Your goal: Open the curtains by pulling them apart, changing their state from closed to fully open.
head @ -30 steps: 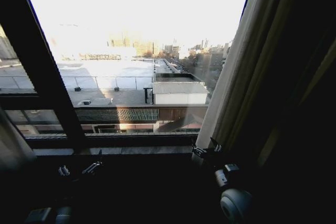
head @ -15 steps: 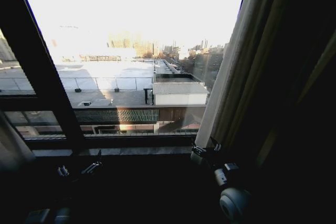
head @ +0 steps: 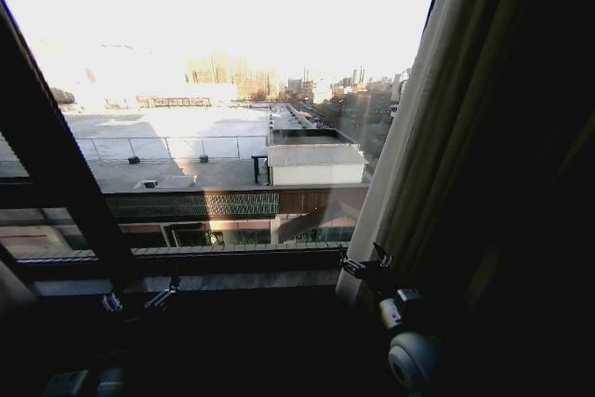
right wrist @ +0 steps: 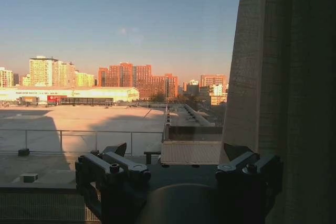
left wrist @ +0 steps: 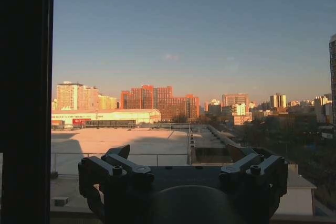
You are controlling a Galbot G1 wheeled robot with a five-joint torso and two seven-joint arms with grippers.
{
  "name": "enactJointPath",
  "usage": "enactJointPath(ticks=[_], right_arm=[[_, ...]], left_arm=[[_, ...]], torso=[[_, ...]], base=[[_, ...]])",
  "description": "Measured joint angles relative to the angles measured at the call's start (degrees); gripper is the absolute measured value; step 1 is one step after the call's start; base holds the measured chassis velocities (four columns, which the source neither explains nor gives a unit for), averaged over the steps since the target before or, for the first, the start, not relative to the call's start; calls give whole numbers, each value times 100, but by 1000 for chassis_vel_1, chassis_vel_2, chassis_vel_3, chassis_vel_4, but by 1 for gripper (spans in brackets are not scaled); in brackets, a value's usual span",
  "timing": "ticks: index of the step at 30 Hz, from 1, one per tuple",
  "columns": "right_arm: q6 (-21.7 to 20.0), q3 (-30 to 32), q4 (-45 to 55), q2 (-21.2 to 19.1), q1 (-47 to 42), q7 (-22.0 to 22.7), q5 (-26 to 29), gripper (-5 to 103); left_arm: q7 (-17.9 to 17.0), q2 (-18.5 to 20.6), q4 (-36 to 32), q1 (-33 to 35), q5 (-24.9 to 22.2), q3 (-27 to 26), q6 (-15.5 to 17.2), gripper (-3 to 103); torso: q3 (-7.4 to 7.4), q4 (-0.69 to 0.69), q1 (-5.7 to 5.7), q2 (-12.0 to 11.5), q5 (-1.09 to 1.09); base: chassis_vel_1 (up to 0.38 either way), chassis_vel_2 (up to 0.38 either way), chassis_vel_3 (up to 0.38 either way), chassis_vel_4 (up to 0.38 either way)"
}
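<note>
**Mia:** What was the right gripper (head: 364, 265) doing?

**Ben:** It was low down by the window sill (head: 232, 280), right at the inner edge of the right curtain (head: 418, 137). In the right wrist view its two fingers (right wrist: 113, 169) stood apart, with nothing between them. One finger sat just in front of the cloth, so I could not tell if it touched.

**Mia:** And the left gripper (head: 139, 301)?

**Ben:** That one was low on the left, near the dark window post (head: 65, 165). Its fingers (left wrist: 118, 167) were spread too, and empty. Past them was just glass and the city outside.

**Mia:** Where were the curtains, then?

**Ben:** The right curtain was bunched up along the right side, next to a dark drape (head: 548, 174). A bit of pale cloth (head: 14, 290) peeked in at the far left edge, low down. The middle of the window was bare.

**Mia:** So was the job nearly done?

**Ben:** I think so. It looked like the last little push was left.

**Mia:** How should it do that well?

**Ben:** I would say the right gripper should catch a good fold of the cloth, not just the thin edge, or it may slip out. Then pull slowly sideways, not down, so nothing tugs hard at the top. The left one should do the same on its side.
</note>
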Motion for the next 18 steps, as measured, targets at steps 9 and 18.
enactJointPath(ticks=[9,18], right_arm=[[-203,157,-295,8,225,254,18,100],[-225,268,-556,-51,389,383,64,100]], left_arm=[[0,3,0,13,-12,-24,-25,100],[0,-13,0,58,-17,-33,-87,100]], torso=[[-1,1,-4,2,2],[-1,1,-3,2,1]], base=[[0,0,0,0],[0,0,0,0]])
